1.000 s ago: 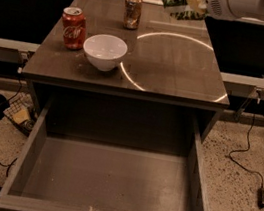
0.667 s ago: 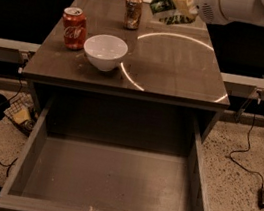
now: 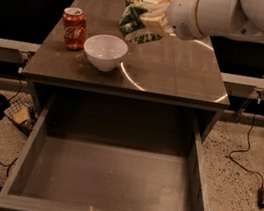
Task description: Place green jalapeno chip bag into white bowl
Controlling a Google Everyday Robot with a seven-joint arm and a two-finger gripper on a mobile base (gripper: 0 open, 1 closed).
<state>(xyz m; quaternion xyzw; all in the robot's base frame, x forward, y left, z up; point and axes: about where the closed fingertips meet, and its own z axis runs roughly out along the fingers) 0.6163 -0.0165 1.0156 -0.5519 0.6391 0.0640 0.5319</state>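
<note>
Green jalapeno chip bag [image 3: 135, 26] clamped in gripper [image 3: 151, 21], aloft beside white bowl [image 3: 105, 52]; I judge mid-carry. Next: centre over it, release.

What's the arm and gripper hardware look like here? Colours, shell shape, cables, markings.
Arm: smooth glossy white shell, fat rounded links, one small dark round spot on the upper link. No external cables or lettering visible. Gripper, at the green jalapeno chip bag above the table, right of the white bowl: pale cream-yellow jaws off a white cylindrical wrist.
</note>
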